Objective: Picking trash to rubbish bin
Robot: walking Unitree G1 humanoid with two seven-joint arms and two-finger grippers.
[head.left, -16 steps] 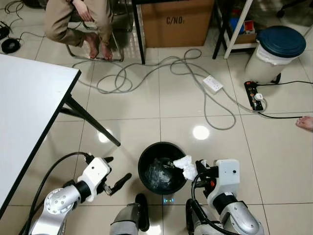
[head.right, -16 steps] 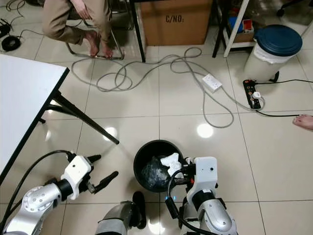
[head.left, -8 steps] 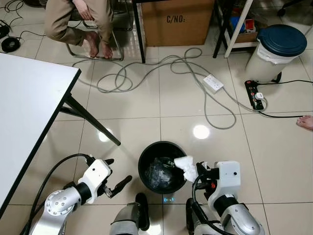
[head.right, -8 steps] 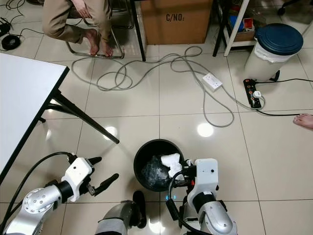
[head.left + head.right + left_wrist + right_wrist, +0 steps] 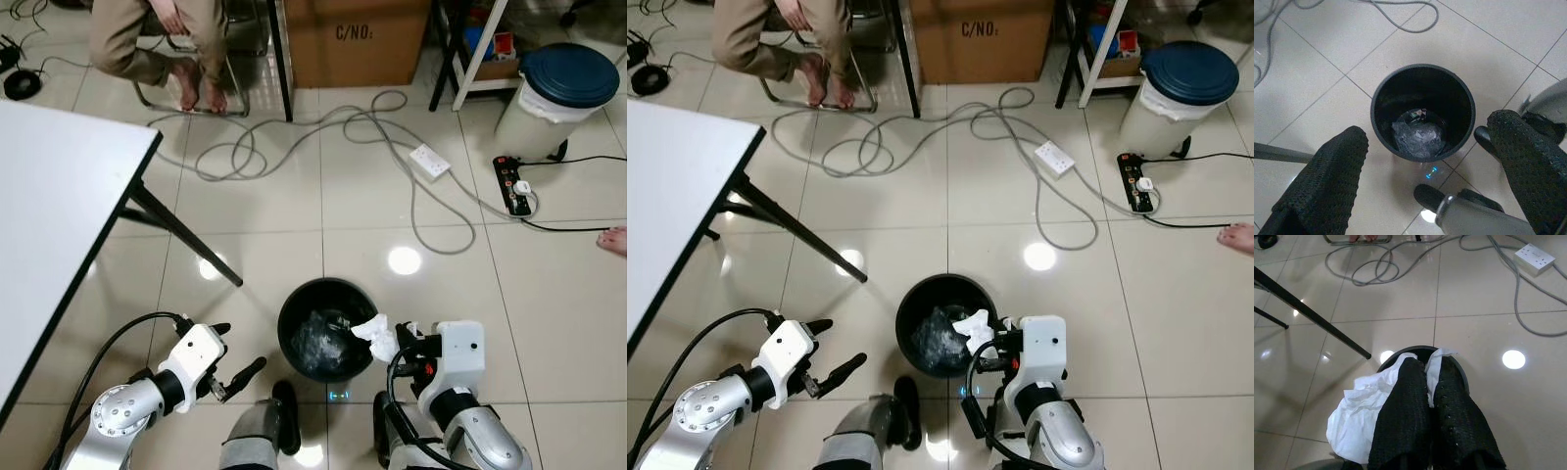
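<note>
Glossy tiled floor (image 5: 294, 211) carries a black bin (image 5: 324, 329), grey cables (image 5: 294, 137) and a cardboard box (image 5: 355, 39).

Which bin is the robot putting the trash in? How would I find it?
Look at the floor just in front of the robot, between its two arms. The small black bin stands there, open, with crumpled plastic inside, unlike the bigger white bin with a blue lid far off.

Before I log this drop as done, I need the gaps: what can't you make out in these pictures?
- Black bin: the right tool and its white tissue hide the near rim in the right wrist view.
- Crumpled plastic in the bin: out of sight in the right wrist view.
- Seated person: cut off by the eye views' top edge.
- Foot: cut off by the right edge.
</note>
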